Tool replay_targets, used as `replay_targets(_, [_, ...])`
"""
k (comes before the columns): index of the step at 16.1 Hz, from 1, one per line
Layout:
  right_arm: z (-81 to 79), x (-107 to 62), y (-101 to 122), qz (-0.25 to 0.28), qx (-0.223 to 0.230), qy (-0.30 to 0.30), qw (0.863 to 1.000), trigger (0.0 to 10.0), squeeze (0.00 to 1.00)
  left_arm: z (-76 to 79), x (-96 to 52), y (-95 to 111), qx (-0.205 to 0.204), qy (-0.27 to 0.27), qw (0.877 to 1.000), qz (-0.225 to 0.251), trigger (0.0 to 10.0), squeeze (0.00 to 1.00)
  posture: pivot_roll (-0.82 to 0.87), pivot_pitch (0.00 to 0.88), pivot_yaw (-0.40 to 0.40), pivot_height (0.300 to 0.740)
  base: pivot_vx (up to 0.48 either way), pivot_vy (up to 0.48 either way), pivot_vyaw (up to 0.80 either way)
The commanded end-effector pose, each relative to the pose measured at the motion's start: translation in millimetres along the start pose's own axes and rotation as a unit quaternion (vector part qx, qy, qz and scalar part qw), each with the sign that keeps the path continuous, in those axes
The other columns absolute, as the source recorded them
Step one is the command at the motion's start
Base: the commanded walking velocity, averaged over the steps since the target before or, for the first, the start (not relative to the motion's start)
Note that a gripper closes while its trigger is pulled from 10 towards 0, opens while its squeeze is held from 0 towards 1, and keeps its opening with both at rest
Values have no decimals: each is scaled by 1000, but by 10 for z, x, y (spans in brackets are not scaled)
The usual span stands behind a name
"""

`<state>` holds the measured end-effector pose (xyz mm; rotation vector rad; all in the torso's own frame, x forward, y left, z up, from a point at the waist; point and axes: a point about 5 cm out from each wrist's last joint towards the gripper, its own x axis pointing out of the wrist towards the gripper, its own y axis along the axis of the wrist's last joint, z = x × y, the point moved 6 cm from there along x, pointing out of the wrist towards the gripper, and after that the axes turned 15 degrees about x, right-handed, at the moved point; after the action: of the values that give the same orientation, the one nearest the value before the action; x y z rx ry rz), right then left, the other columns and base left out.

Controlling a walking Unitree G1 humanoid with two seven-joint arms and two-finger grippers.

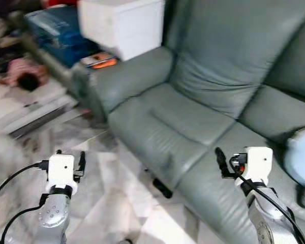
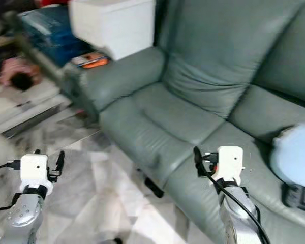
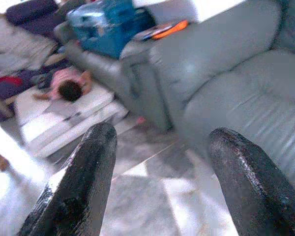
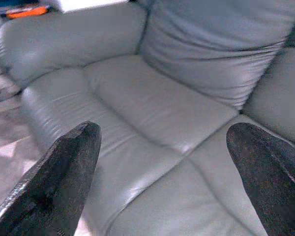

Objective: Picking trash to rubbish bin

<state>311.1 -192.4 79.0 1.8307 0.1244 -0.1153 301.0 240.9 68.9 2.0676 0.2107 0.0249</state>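
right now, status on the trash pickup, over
Left end effector open over the floor. Right end effector open, empty, over the sofa. Pale bundle on the seat, too blurred to identify.

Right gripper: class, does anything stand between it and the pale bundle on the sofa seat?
Nothing visible does. The right gripper hangs open above the sofa seat, with bare cushion between it and the pale bundle.

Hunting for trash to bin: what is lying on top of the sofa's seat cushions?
A pale blue-white bundle and a dark device lie on the sofa toward the robot's right. The nearer cushions are bare. Anything under the bundle is hidden.
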Motion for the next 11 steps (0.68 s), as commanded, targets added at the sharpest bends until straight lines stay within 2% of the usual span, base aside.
replay_targets(1, [-9,-17,54,3,-1,1,1000,10000,0,-60,8,33,3,11,1000,-1,10000,0,-54,72,11,740,0,0,800])
replay_targets(11, [-120,43,162,7,-9,26,1000,10000,0,-25,41,62,-22,17,999,-17,10000,0,-55,77,-3,740,0,0,800])
